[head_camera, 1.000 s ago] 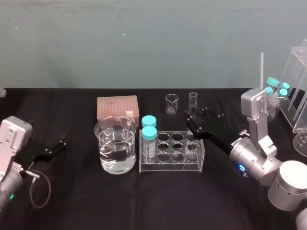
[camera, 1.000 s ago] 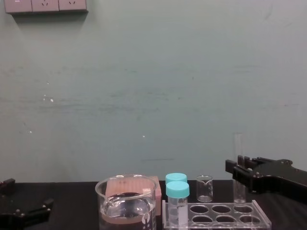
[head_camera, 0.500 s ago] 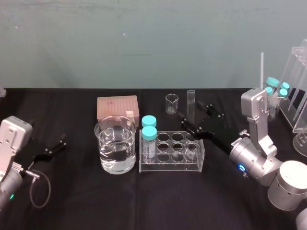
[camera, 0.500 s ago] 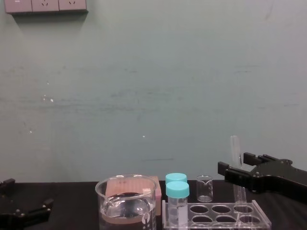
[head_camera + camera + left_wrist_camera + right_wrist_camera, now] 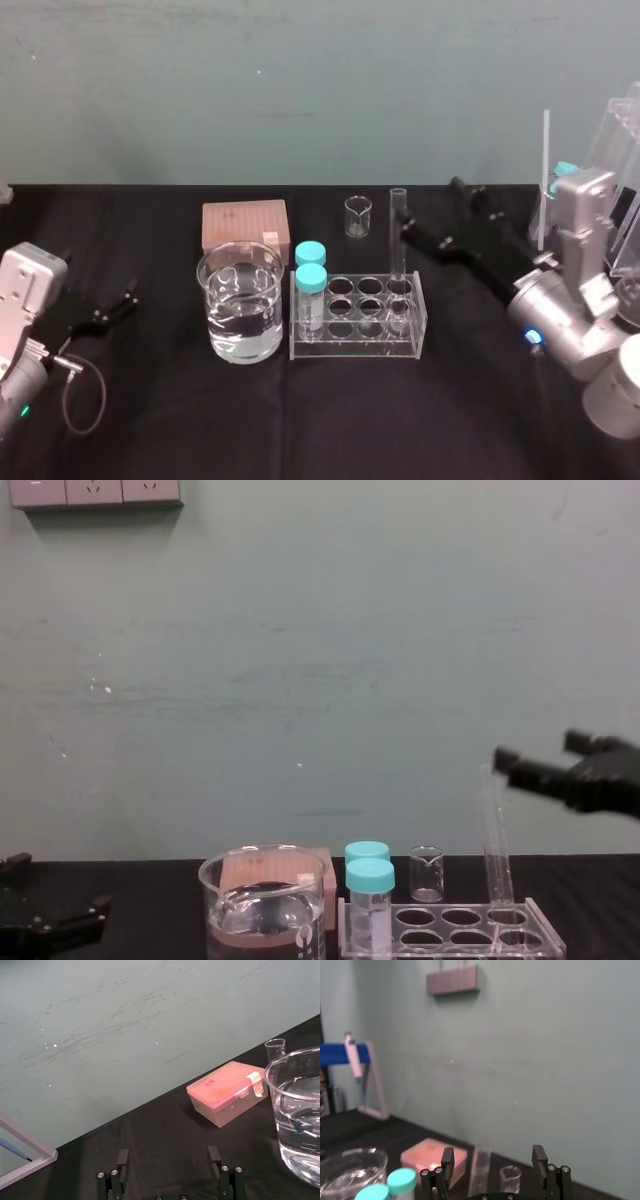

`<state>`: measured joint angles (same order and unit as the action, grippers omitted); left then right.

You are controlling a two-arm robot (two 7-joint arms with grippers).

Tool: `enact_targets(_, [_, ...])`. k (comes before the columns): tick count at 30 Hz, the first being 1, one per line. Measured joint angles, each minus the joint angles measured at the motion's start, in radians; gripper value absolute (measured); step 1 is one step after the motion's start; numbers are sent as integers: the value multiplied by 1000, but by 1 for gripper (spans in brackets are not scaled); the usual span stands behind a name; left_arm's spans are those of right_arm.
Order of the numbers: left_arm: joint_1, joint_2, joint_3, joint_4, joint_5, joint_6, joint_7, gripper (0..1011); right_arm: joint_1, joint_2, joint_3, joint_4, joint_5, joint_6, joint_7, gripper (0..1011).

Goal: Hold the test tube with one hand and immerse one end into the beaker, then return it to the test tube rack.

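Test tube just beyond right fingers

Vials (two) between beaker and tube

right gripper now off the test tube, higher and farther back, fingers apart

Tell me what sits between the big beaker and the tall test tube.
Two teal-capped vials stand in the test tube rack's left end, then come empty holes, as the head view shows between beaker and test tube.
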<state>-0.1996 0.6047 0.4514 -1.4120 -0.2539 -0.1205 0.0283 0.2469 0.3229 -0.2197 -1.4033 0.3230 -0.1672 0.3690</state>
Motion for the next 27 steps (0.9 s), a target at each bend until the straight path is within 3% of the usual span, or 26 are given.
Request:
enact_targets(6, [0,0,0,0,0,0,0,1000,-74,16,66,-82,-14,-6,-70,1000])
enact_targets(11, [0,0,0,0,0,0,0,1000,-120,15,111,-82,-50,14,-135,1000])
enact_targets(27, [0,0,0,0,0,0,0,1000,-104,-18,126,0,-92,36,-118,1000])
